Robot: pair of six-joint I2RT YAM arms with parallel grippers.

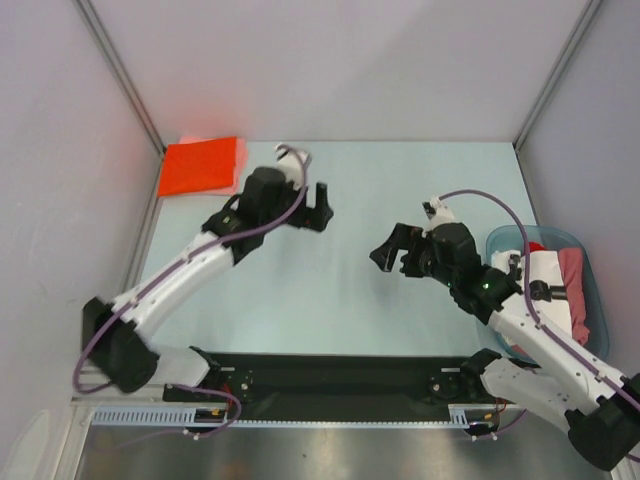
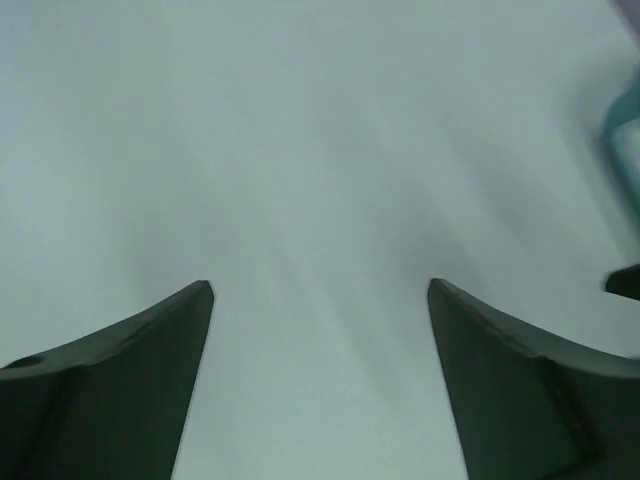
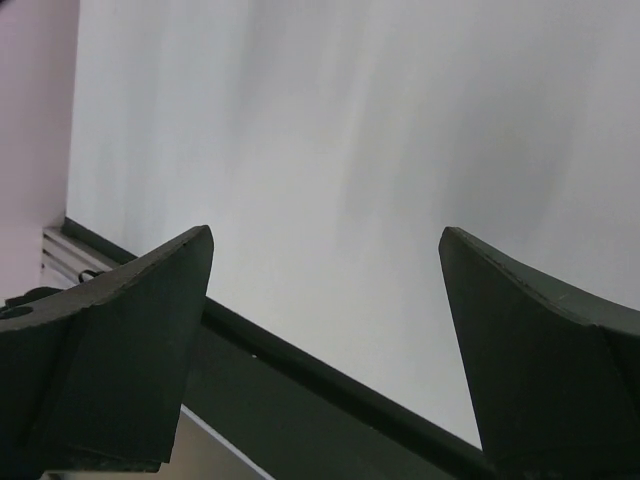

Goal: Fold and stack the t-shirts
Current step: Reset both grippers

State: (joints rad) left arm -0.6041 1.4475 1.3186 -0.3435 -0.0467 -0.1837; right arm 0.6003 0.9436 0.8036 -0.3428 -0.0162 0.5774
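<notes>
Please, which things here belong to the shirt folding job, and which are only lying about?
For the job: folded orange-red shirt at the far left; white shirt, pink shirt and red shirt, bundled in the blue-green tub on the right.
Only lying about: the blue-green tub itself, which just holds those shirts.

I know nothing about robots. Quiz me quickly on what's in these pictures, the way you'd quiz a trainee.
1. True or false: the left gripper grips a shirt.
2. Where is the folded orange-red t-shirt? A) at the far-left corner of the table B) between the two arms C) at the near edge
3. Fill in: the other t-shirts sit in a blue-green ____.
Key: 1 false, its jaws stand open and empty; 2 A; 3 tub.
</notes>
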